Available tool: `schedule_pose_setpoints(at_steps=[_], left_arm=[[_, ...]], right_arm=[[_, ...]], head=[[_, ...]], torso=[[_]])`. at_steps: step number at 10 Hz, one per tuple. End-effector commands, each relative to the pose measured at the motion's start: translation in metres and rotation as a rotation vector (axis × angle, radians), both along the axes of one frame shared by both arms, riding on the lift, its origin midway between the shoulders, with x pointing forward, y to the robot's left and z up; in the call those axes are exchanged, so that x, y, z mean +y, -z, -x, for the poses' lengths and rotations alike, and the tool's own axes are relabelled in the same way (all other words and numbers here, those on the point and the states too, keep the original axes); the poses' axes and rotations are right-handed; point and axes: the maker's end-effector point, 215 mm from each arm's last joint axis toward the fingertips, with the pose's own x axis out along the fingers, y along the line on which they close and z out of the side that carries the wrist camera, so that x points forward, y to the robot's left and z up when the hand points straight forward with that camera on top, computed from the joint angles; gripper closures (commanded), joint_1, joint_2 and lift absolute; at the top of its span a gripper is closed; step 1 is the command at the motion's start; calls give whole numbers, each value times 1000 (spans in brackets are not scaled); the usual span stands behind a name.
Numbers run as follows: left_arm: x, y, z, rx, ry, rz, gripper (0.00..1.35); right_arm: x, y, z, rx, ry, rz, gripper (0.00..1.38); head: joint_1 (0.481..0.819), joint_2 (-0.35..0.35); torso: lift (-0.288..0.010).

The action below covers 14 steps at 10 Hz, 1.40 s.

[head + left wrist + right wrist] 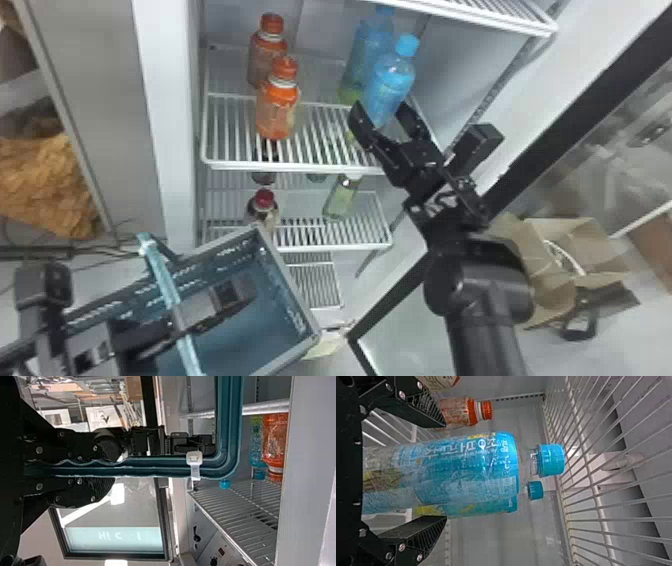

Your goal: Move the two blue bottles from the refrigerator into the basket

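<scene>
My right gripper (382, 114) stands open at the front blue bottle (391, 82) on the upper shelf; a second blue bottle (367, 52) stands behind it. In the right wrist view, the front blue bottle (466, 469) extends between the separated fingers of the right gripper (443, 471), with the rear bottle's cap (535, 490) beside it. My left gripper (220, 302) is at the teal basket (287, 280) in front of the refrigerator. Seen from the left wrist, the basket's handle runs between the fingers of the left gripper (113, 469), which is shut on it.
Two orange bottles (277, 112) stand left of the blue ones on the same wire shelf (290, 166). Another shelf (345, 247) below holds a dark bottle and a greenish one. The open door is at the right, with cardboard boxes (560, 250) beyond it.
</scene>
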Motion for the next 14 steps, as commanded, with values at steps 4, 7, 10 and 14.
schedule_pose_setpoints(at_steps=[4,7,10,14], left_arm=[[-1,0,-1,-2,6,0,1202],[-2,-1,-1,-3,7,4,1202],[-5,-9,0,-13,11,28,1202],[-5,-11,-1,-14,5,36,1202]], right_arm=[[0,6,-7,29,-8,-23,1108],[2,5,2,22,-10,-22,1273],[14,-19,33,-29,-39,-44,1273],[51,-18,89,45,-137,-96,1273]], head=[[695,-336],[695,-337],[695,-339],[695,-331]], torso=[[-10],[-10],[-10],[-10]])
